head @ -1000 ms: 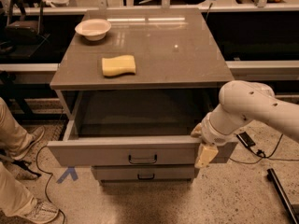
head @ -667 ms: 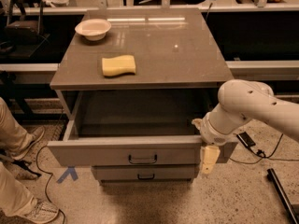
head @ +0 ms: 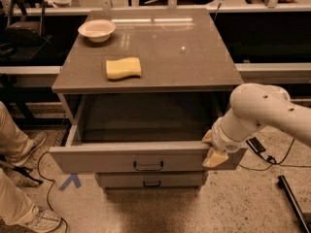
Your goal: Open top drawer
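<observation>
With the top drawer (head: 141, 160) gaping, the gripper (head: 214, 155) sits at its front's right end, seemingly for pulling; whether it grips, I cannot tell.

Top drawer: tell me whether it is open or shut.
Open: the top drawer is pulled well out from under the countertop, its inside exposed. The gripper is at its front's right end.

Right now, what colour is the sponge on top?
Yellow sponge, camera view; end effector beside the top drawer, right end.
</observation>
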`<state>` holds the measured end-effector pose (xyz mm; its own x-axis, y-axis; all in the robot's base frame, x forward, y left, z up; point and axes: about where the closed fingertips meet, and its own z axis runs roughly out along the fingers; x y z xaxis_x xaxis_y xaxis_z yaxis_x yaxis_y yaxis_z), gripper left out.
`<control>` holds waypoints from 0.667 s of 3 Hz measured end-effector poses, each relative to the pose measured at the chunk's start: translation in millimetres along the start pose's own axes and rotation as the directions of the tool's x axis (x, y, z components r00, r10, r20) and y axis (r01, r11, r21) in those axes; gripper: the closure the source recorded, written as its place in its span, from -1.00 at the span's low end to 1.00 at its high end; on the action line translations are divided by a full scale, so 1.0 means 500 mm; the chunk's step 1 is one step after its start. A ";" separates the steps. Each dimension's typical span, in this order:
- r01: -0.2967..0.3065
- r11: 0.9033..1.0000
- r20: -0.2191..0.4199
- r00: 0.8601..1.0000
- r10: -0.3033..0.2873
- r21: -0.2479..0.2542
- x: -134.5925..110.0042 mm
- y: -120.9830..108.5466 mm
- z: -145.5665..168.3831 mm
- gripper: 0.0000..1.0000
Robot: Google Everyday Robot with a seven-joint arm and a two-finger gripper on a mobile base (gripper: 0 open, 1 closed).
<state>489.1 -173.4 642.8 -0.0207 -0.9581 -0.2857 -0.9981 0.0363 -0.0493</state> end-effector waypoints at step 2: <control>0.001 1.000 0.008 1.000 -0.001 0.021 0.009 0.014 -0.013 1.00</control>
<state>481.4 -179.5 647.3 -0.0192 -0.9558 -0.2934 -0.9967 0.0413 -0.0693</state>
